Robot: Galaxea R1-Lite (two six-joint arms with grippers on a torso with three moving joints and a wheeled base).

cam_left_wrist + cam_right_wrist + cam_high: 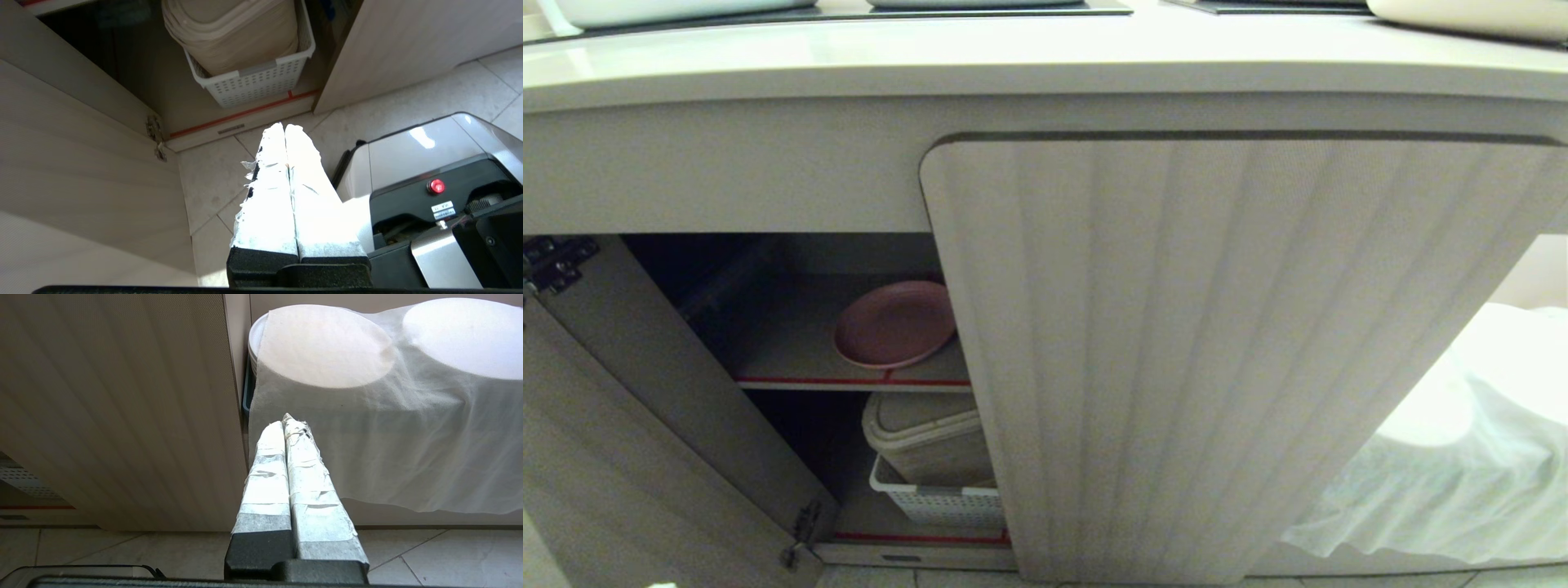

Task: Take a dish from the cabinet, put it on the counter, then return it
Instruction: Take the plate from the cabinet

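Approaching stage: left gripper (285, 126) pressed closed, empty, low before the cabinet (1225, 343). Dish (894, 324) sits shelved; fingers must part first.

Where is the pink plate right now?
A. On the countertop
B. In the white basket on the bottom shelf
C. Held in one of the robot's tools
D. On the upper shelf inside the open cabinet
D: the pink plate lies on the upper shelf of the open cabinet, above the white basket; both tools are shut and hold nothing.
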